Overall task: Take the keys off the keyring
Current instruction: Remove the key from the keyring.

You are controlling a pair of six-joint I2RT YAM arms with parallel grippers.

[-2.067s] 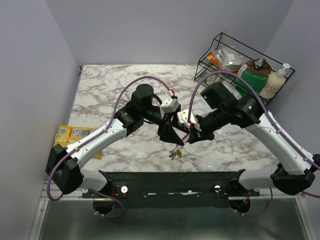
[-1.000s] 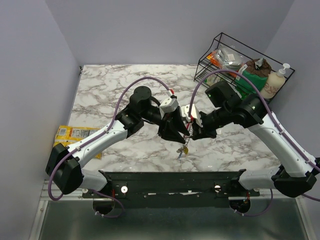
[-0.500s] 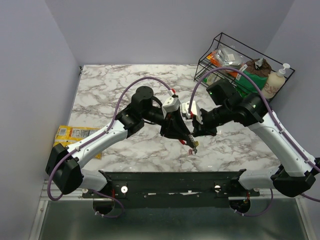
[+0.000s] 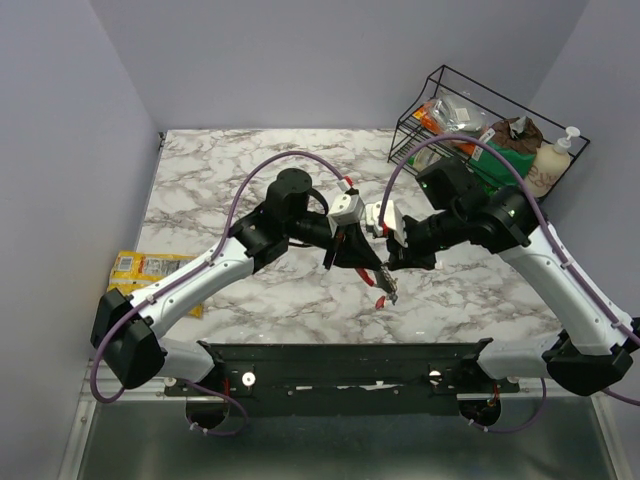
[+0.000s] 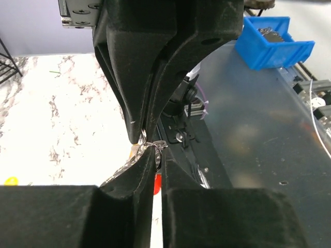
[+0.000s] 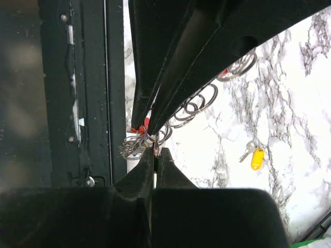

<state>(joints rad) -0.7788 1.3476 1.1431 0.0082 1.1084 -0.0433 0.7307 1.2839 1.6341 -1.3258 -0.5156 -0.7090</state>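
Note:
Above the marble's front middle, my left gripper [image 4: 370, 267] and right gripper [image 4: 387, 272] meet tip to tip over a hanging bunch of keys [image 4: 386, 291]. In the left wrist view the left gripper [image 5: 155, 154] is pinched on a thin wire ring [image 5: 153, 145] of the bunch, with the keyring's red part [image 5: 156, 183] below. The right gripper [image 6: 155, 151] is shut on a small ring just under the left fingers [image 6: 170, 77]. Several loose wire rings [image 6: 192, 109] hang behind. One yellow-tagged key [image 6: 257, 158] lies alone on the marble.
A black wire basket [image 4: 437, 110] of packets stands at the back right, with a soap bottle [image 4: 552, 160] beside it. A yellow snack packet [image 4: 150, 268] lies at the left edge. A black rail [image 4: 340, 355] runs along the front. A blue bin [image 5: 271, 39] sits beyond the table.
The left jaws have closed from partly open onto the wire ring. Both grippers and the hanging bunch have shifted slightly right. The right gripper has stayed shut.

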